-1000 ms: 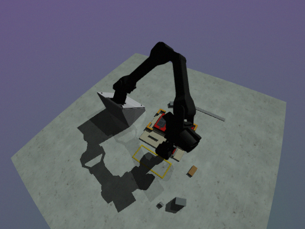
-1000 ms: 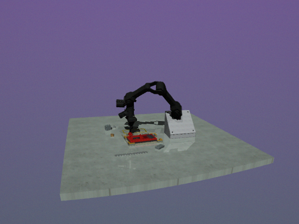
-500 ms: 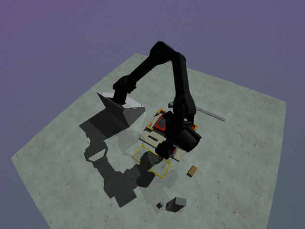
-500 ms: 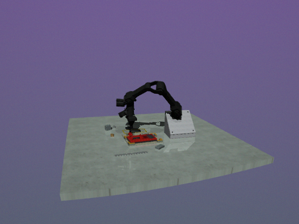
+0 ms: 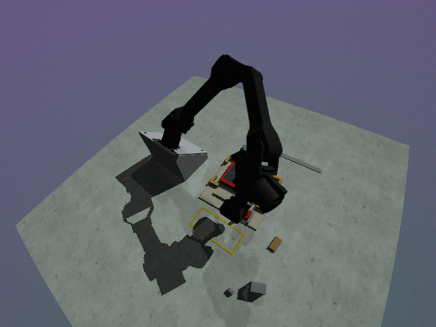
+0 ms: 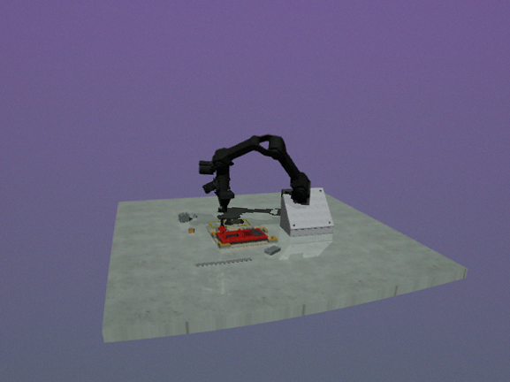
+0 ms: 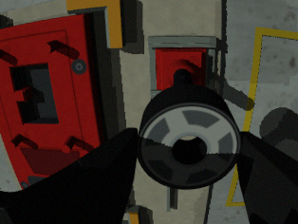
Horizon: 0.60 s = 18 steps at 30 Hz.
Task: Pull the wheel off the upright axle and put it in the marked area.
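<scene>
Pincer [image 7: 188, 146] clamped on wheel [image 7: 188, 141], held above axle [image 7: 182, 77] and its red seat, apparently lifted free, though hub clearance hard to judge. Risks from here: sideways swing toward yellow zone [image 5: 216, 230] too early could snag hub on axle tip; grip on rounded rim could let wheel twist or slip; release too high could send it rolling out of zone across counter [image 5: 316, 225]
</scene>
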Each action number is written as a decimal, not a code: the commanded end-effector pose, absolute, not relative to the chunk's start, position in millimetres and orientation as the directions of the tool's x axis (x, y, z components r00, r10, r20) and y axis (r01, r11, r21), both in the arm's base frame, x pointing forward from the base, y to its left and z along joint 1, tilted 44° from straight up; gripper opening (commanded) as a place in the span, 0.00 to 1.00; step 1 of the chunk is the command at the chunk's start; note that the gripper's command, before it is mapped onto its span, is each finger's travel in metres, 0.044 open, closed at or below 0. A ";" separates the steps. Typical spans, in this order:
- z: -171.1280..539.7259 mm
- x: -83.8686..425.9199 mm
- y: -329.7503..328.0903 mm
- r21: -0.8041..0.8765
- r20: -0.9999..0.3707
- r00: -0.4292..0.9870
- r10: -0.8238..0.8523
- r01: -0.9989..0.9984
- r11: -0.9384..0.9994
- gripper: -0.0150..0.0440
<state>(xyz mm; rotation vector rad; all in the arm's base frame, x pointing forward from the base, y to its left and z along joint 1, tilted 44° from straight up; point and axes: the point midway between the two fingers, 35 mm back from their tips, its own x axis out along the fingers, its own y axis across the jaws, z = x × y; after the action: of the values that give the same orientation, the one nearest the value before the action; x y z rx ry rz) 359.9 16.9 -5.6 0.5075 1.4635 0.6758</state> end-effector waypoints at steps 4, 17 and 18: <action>-17.3 355.5 3.7 0.682 -0.729 -0.018 0.684 -0.107 0.723 0.25; -55.7 332.2 -45.6 0.675 -0.735 -0.016 0.678 -0.112 0.729 0.25; -58.5 329.9 -49.1 0.675 -0.735 -0.016 0.678 -0.113 0.729 0.25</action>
<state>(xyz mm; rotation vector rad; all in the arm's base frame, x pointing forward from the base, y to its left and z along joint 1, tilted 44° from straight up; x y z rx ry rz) 338.7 -35.3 -47.2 0.4976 1.4628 0.6680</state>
